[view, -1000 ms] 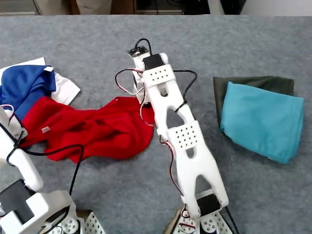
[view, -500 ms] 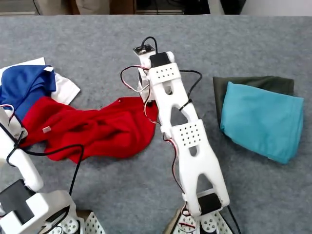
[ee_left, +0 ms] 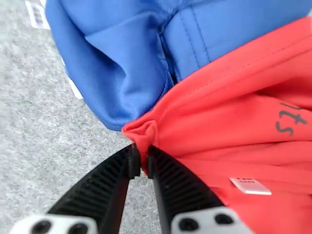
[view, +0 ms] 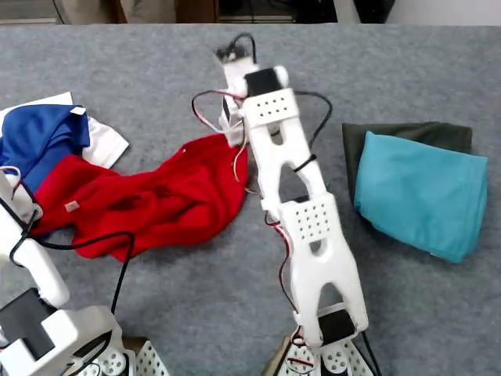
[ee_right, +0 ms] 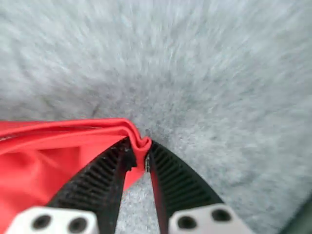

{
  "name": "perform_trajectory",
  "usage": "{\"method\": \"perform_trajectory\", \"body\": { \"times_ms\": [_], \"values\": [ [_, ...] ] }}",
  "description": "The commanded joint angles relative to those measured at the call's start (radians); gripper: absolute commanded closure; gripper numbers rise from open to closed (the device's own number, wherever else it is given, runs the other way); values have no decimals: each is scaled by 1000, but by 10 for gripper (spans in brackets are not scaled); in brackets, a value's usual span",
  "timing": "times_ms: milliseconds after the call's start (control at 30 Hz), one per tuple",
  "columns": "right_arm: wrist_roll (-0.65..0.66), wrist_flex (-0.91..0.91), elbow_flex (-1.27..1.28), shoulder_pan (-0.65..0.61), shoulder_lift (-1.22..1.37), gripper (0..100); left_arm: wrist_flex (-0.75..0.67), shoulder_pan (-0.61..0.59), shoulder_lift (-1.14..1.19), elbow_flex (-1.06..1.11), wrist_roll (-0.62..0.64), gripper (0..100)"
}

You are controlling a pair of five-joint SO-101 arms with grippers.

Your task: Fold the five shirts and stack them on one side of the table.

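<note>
Five shirts lie on the table [view: 141,63]. One red shirt [view: 156,200] is spread crumpled. One blue shirt [view: 35,137] overlies one white shirt [view: 106,145] at its one end. One folded teal shirt [view: 419,192] on one dark green shirt [view: 407,131] sits well apart from the other end. The right gripper [ee_right: 141,156], its arm stretched long, pinches the red shirt's corner on that side. The left gripper [ee_left: 140,163] clamps its edge beside the blue shirt.

Your right arm [view: 301,211] is all white 3D-printed plastic links with grids of little holes and triangular cut-outs, a black servo block [view: 264,81] up top, and thin red, white and black wires [view: 197,110] looping alongside. Your left arm [view: 31,266] is white too, trailing a thicker black cable [view: 125,274]. The left gripper [ee_left: 140,158] and right gripper [ee_right: 141,151] both have black ribbed fingers [ee_left: 109,185] on white mounts with dark screw holes.
</note>
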Motion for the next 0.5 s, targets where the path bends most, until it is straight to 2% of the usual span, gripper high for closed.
{"method": "perform_trajectory", "body": {
  "times_ms": [0,267,367,467],
  "values": [
    [-5,12,-10,15,-285,995,61,11,-45,-184,11,981],
    [0,-38,-10,19,-779,995,325,143,-45,-694,38,981],
    [74,-71,-10,21,-923,995,423,178,-45,-890,78,981],
    [126,-89,-4,21,-1030,995,437,183,-56,-1023,103,981]
  ]
}}
